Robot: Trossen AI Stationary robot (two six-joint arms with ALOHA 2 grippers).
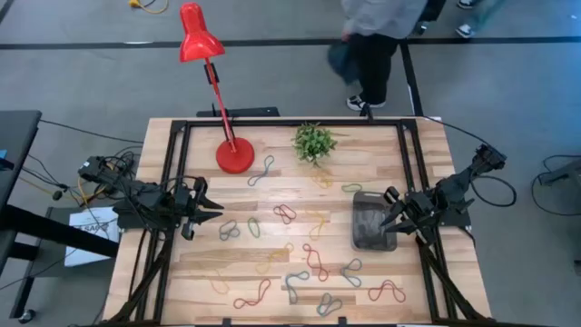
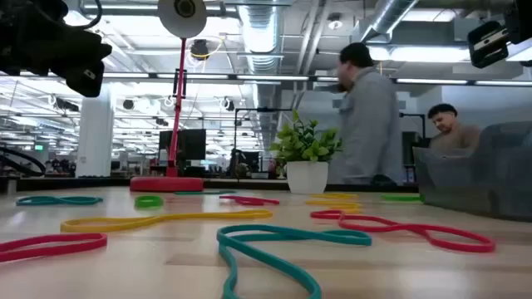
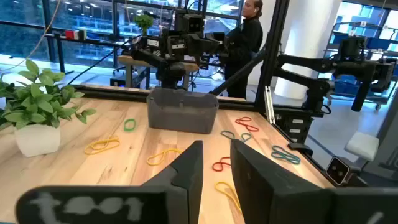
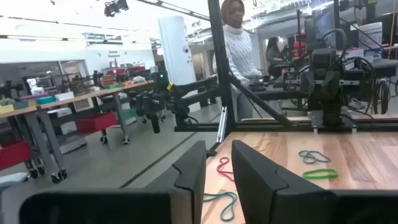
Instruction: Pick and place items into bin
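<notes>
Many thin twisted loops lie flat across the wooden table: a red one [image 1: 285,214], a green one [image 1: 254,228], a grey-blue one [image 1: 229,231], a yellow one [image 1: 318,218], and more toward the near edge [image 1: 315,262]. The dark grey see-through bin [image 1: 370,221] [image 3: 183,109] stands on the table's right part. My left gripper [image 1: 207,205] [image 3: 216,163] hangs open at the left edge, touching nothing. My right gripper [image 1: 393,213] [image 4: 217,163] is open at the bin's right side, above it, holding nothing.
A red lamp stands with its round base [image 1: 235,156] at the far left, and a small green plant [image 1: 313,143] in a white pot is beside it. Black frame rails [image 1: 172,182] run along the table's sides. A person [image 1: 372,45] walks beyond the far edge.
</notes>
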